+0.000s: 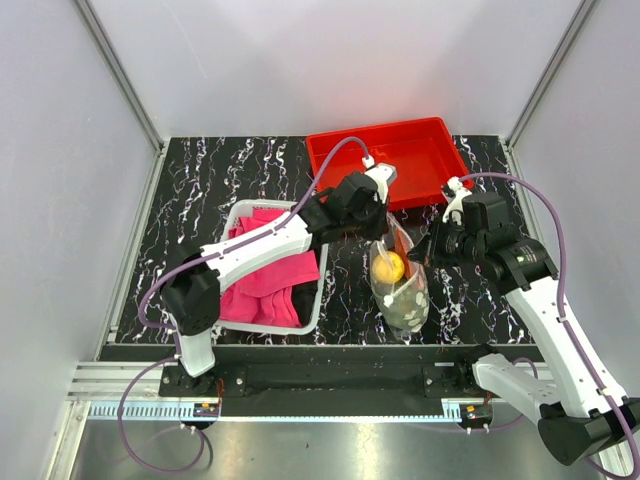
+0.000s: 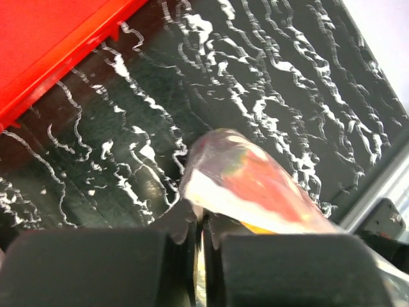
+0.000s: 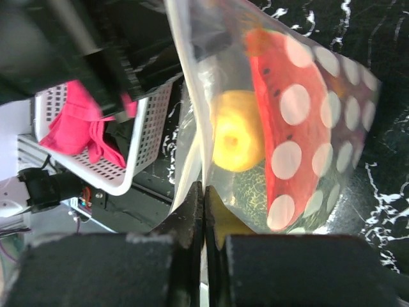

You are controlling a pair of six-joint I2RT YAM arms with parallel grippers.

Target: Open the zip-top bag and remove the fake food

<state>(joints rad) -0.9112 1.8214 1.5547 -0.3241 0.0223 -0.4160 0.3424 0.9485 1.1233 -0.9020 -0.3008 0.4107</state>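
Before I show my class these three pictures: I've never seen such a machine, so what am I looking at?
Two robot arms are bolted to the near edge of a black marbled table. The wide picture comes from a camera above and behind them; the other two come from cameras on each wrist, looking past that arm's own fingers.

On the table sit a red tray and a white basket of pink cloth.

Between the arms is a clear dotted bag of fake food: a lemon, a watermelon slice and something green. The left gripper and the right gripper each pinch the bag's plastic, apparently to pull it open.
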